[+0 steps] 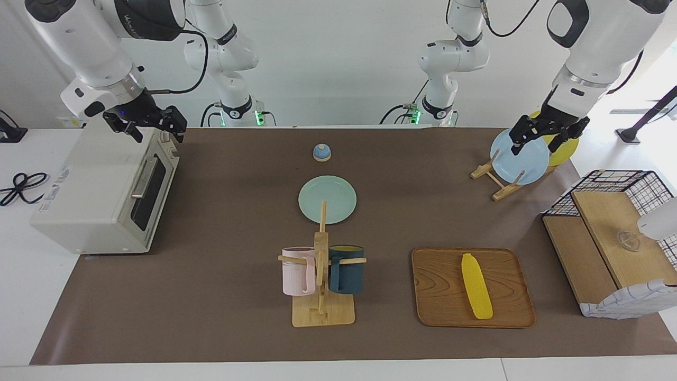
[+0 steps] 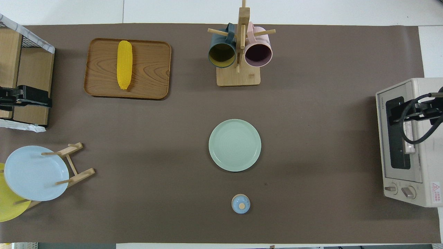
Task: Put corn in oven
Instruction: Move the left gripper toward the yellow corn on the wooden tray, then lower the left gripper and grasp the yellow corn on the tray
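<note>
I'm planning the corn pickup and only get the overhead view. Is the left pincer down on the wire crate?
Observer: No. The left pincer hangs high in the air with nothing in it, well above the crate.
Operator: And the right one, is it at the oven handle?
Observer: No. The right pincer hangs over the oven's top, above the door, and the handle is untouched.
</note>
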Action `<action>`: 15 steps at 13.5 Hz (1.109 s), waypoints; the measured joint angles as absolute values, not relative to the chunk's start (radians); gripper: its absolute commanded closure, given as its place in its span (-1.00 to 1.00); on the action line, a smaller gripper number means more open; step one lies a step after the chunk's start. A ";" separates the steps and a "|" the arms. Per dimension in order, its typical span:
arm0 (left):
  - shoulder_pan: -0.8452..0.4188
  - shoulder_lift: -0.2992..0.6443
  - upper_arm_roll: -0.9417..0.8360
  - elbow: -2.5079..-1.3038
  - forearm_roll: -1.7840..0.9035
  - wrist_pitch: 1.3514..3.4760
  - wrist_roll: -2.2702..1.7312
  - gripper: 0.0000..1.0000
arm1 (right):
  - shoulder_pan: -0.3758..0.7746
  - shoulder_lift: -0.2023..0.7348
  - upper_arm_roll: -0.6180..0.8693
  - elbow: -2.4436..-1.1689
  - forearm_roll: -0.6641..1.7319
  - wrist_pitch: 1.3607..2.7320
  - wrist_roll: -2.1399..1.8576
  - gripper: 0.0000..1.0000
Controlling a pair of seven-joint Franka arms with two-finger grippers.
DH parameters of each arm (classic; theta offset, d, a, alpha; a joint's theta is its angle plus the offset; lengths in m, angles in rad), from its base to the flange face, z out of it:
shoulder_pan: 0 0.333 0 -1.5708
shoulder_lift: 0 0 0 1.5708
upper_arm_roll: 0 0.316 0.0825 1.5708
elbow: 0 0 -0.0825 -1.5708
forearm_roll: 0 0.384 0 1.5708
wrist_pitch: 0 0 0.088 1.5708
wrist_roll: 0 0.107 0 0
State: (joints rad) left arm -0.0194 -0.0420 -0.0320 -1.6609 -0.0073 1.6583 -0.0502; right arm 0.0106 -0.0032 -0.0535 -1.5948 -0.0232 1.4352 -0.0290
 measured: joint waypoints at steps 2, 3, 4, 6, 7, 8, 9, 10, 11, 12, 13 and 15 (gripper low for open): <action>-0.020 -0.037 -0.035 -1.668 -0.009 1.675 -0.050 -1.00 | 0.010 -0.003 -0.054 -1.595 -0.023 1.436 -0.029 -1.00; -0.021 -0.028 -0.036 -1.671 -0.011 1.683 -0.050 -1.00 | 0.008 -0.004 -0.054 -1.599 -0.023 1.442 -0.029 -1.00; -0.021 -0.010 -0.037 -1.673 -0.018 1.701 -0.050 -1.00 | 0.006 -0.006 -0.054 -1.613 -0.023 1.466 -0.031 -0.80; -0.022 0.047 -0.039 -1.673 -0.034 1.754 -0.050 -1.00 | 0.006 -0.013 -0.058 -1.652 -0.023 1.507 -0.069 0.64; -0.028 0.086 -0.042 -1.670 -0.037 1.782 -0.050 -1.00 | 0.006 -0.016 -0.060 -1.664 -0.023 1.518 -0.086 1.00; -0.041 0.139 -0.042 -1.657 -0.038 1.818 -0.050 -1.00 | 0.005 -0.019 -0.061 -1.673 -0.023 1.532 -0.099 1.00; -0.056 0.200 -0.044 -1.633 -0.038 1.846 -0.050 -1.00 | 0.004 -0.023 -0.063 -1.686 -0.023 1.549 -0.113 1.00; -0.069 0.268 -0.044 -1.597 -0.039 1.866 -0.051 -1.00 | -0.001 -0.029 -0.063 -1.704 -0.023 1.572 -0.126 1.00; -0.082 0.341 -0.045 -1.550 -0.039 1.886 -0.051 -1.00 | -0.014 -0.038 -0.063 -1.731 -0.023 1.601 -0.131 1.00; -0.095 0.417 -0.045 -1.493 -0.038 1.898 -0.051 -1.00 | -0.033 -0.048 -0.064 -1.764 -0.023 1.631 -0.137 1.00; -0.110 0.493 -0.044 -1.428 -0.038 1.908 -0.051 -1.00 | -0.051 -0.059 -0.065 -1.799 -0.026 1.662 -0.145 1.00; -0.126 0.628 -0.043 -1.301 -0.038 1.936 -0.051 -1.00 | -0.065 -0.079 -0.066 -1.865 -0.052 1.732 -0.149 1.00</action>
State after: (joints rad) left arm -0.1264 0.6282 -0.0430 -1.3006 -0.0383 1.9360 -0.0514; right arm -0.0649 -0.0787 -0.0663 -1.8652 -0.0516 1.7319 -0.1489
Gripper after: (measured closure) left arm 0.000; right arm 0.987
